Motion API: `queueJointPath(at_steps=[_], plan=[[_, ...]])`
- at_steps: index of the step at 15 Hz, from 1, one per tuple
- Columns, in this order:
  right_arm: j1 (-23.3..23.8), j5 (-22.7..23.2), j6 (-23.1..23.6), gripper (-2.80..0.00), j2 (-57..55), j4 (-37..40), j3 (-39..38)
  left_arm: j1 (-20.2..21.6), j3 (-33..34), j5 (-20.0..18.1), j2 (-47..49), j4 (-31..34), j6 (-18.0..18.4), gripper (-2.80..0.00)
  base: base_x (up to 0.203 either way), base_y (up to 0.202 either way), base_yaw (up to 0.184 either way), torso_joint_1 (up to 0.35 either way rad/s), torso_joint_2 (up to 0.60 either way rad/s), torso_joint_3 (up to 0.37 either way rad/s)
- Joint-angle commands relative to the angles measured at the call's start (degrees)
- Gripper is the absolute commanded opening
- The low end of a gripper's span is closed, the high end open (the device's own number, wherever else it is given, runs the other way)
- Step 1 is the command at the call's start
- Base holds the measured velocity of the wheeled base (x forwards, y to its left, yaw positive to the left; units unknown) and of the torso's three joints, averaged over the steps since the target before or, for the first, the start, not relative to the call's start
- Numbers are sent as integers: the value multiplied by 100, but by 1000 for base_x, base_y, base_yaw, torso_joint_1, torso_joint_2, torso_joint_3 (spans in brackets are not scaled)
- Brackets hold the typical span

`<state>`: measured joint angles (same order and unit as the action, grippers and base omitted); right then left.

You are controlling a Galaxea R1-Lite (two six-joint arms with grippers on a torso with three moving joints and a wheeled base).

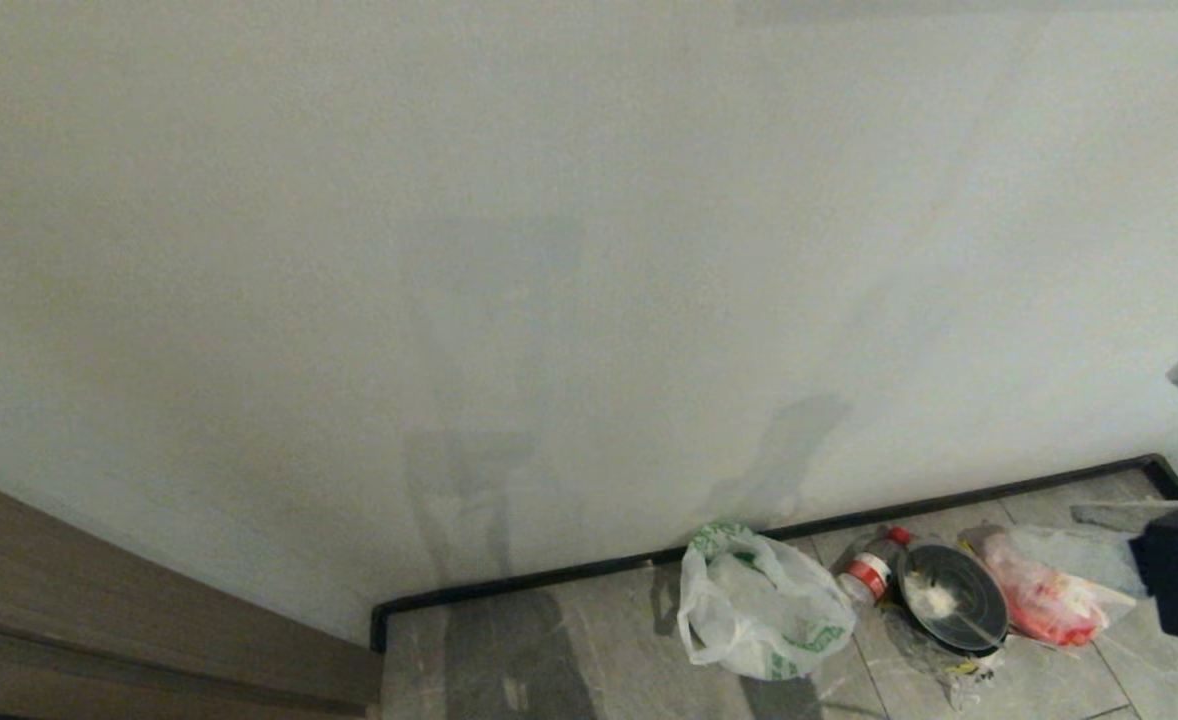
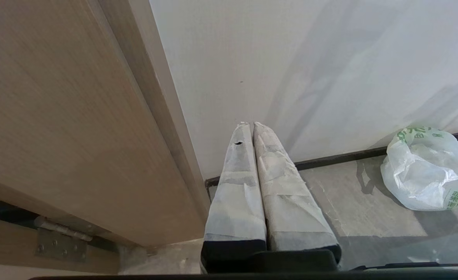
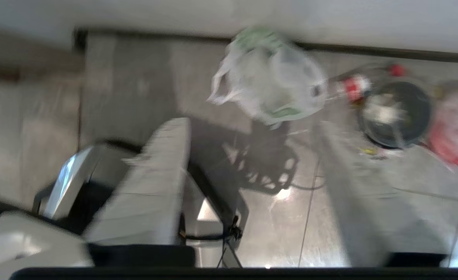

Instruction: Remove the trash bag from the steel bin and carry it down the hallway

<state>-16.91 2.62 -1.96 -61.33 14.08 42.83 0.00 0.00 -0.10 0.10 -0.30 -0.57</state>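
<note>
1. At nine o'clock in the head view stands a brown door frame point(image 1: 99, 600); the white wall point(image 1: 549, 250) and black baseboard point(image 1: 549, 585) close off the floor behind.
2. The left gripper point(image 2: 248, 126) hangs parked by that frame, fingers pressed together, holding nothing.
3. The trash bag point(image 1: 759, 610) lies slumped on the grey tiles point(image 1: 509, 650) at five o'clock, against the baseboard; no steel bin shows.
4. At four o'clock: a bottle point(image 1: 874, 570), a dark round dish point(image 1: 954, 600), a clear bag with red contents point(image 1: 1044, 600).
5. The right gripper point(image 3: 252, 182) hovers above the floor, fingers apart and empty. The bag looks set down; open tile lies toward seven o'clock.
</note>
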Motion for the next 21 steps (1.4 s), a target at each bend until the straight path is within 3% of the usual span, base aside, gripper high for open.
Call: queueJointPath(at_steps=[1, 3, 5, 8, 11, 15, 17, 18, 21], plan=[[127, -200, -71, -280, 1067, 7, -320, 0, 0, 1, -1, -5, -4, -280, 0, 0, 0, 0, 0, 0], [549, -188, -146, -280, 1816, 21, -1020, 0, 0, 1, -1, -5, -4, -280, 0, 0, 0, 0, 0, 0], [1373, 166, -82, -280, 2512, -22, -1849, 0, 0, 1, -1, -5, -4, -280, 0, 0, 0, 0, 0, 0], [1731, 392, -37, -280, 3797, -24, -2492, 0, 0, 1, -1, -5, -4, -280, 0, 0, 0, 0, 0, 0], [1867, 386, -22, -280, 4721, 166, -2994, 0, 0, 1, -1, -5, -4, -280, 0, 0, 0, 0, 0, 0], [1739, 162, 125, -280, 6053, -596, -3699, 0, 0, 1, -1, -5, -4, -280, 0, 0, 0, 0, 0, 0], [1699, 38, 80, -280, 6189, -1584, -4146, 0, 0, 1, -1, -5, -4, -280, 0, 0, 0, 0, 0, 0], [1688, -290, -58, -280, 6161, -1743, -4274, 0, 0, 1, -1, -5, -4, -280, 0, 0, 0, 0, 0, 0], [1682, -344, 119, -280, 6151, -1531, -4282, 0, 0, 1, -1, -5, -4, -280, 0, 0, 0, 0, 0, 0]])
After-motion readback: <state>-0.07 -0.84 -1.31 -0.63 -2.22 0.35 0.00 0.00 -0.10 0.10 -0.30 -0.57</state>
